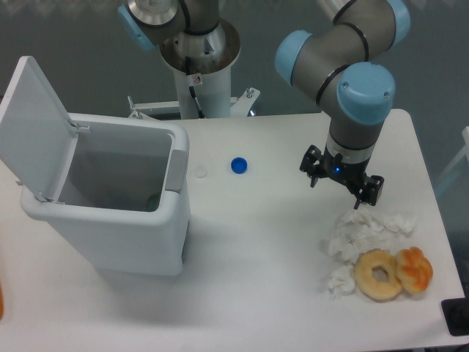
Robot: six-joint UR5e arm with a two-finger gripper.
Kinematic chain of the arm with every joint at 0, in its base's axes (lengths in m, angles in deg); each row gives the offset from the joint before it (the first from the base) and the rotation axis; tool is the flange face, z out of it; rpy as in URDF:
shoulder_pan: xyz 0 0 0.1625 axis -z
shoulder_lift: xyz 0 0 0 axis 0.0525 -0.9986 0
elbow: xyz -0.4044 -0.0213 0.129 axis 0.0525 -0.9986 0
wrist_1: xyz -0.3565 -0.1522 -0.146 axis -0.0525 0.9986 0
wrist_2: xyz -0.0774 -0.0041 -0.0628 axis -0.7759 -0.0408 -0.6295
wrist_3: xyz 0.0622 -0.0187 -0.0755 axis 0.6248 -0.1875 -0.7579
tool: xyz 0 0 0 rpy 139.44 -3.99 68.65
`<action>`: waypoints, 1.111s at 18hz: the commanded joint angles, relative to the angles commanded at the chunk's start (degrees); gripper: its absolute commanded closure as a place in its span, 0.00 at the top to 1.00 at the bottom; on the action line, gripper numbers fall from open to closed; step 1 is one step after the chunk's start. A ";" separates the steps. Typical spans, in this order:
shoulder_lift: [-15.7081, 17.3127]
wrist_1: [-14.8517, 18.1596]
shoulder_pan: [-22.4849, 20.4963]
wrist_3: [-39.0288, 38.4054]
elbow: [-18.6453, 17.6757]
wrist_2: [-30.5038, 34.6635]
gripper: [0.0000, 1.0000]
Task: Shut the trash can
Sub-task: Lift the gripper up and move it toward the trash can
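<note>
Closing calls for the gripper [343, 192], open at centre right, to cross left and push the raised lid [34, 126] of the trash can [110, 227] down.

- A white table [264, 242] fills most of the view, spreading beneath the jaws and away on every side of them.
- Its top is smooth and matte, evenly lit, with only soft shadows lying on it.
- Beyond the table's far edge, behind the jaws, runs a dark grey-blue floor [80, 37].
- More of that dark floor shows past the table's rounded corner, off to the side of the jaws.
</note>
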 joint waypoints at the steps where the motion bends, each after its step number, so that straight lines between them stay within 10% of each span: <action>1: -0.17 -0.09 0.00 0.00 0.00 0.00 1.00; 17: 3.68 0.79 1.23 -8.34 -4.04 1.06 1.00; 20: 4.92 4.90 1.41 -8.79 -2.29 1.14 1.00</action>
